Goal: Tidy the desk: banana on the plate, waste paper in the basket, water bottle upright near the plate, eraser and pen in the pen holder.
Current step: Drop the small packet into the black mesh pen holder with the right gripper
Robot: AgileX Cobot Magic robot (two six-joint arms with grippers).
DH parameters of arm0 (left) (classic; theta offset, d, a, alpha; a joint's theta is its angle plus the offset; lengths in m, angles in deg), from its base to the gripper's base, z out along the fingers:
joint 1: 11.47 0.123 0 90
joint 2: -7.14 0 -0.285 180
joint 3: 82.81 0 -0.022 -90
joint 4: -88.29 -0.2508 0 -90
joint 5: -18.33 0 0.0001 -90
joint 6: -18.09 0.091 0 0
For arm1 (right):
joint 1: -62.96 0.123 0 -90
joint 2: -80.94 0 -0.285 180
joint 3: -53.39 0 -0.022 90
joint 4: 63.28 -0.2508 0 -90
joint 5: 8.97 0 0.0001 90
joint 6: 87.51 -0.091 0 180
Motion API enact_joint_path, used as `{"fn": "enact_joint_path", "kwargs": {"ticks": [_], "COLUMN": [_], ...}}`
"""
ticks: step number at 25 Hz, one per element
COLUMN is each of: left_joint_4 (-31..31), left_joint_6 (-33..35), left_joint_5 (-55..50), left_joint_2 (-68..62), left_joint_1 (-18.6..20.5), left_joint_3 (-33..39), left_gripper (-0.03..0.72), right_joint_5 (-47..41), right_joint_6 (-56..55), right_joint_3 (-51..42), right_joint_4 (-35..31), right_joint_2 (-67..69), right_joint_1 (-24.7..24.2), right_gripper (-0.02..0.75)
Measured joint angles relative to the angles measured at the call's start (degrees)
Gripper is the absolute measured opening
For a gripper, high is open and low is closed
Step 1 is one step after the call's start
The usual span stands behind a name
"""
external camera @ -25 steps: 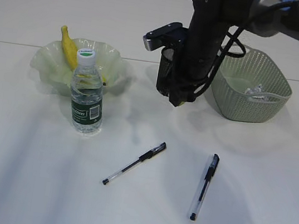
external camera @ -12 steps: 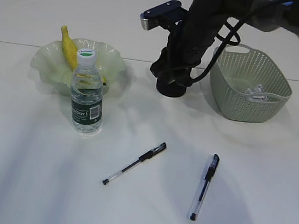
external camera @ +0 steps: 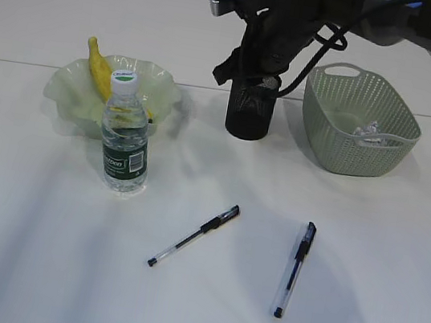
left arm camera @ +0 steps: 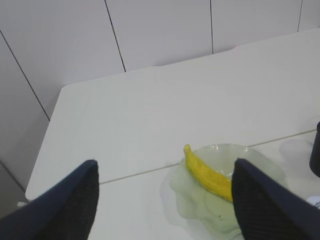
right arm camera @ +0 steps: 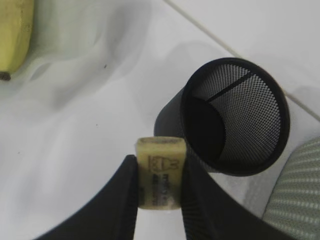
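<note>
While above pen holder (right arm camera: pixel 235 122) | right fingers (right arm camera: pixel 125 200) clamp eraser (right arm camera: pixel 160 172) | left fingers (left arm camera: pixel 250 200) apart

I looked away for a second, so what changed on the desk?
The right arm rose above the pen holder, its gripper holding the eraser. Bottle, both pens, banana and basket stayed put.

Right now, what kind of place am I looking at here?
Probably an office or lab desk set up for a tidying exercise: plain white tables pushed together, two pens lying loose, a black mesh pen holder, and a green basket holding crumpled paper.
</note>
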Motion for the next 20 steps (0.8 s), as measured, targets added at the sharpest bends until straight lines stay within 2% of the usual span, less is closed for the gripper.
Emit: {"fn": "enact_joint_path", "kwargs": {"ticks": [11,20], "left_joint_4": [0.02,0.12], "left_joint_6": [0.00,0.00], "left_joint_5": [-0.26,-0.51], "left_joint_2": [0.00,0.00], "left_joint_1": [0.00,0.00], "left_joint_3": [0.00,0.00], "left_gripper": [0.589,0.589], "right_joint_5": [12.54,13.59], "right_joint_6": [-13.24,-17.64], "right_joint_3": [0.00,0.00], "right_joint_4": [9.22,10.01], "right_joint_2": [0.04,0.13], "right_joint_1": [-0.32,-3.53], "right_gripper": [0.190,0.190]}}
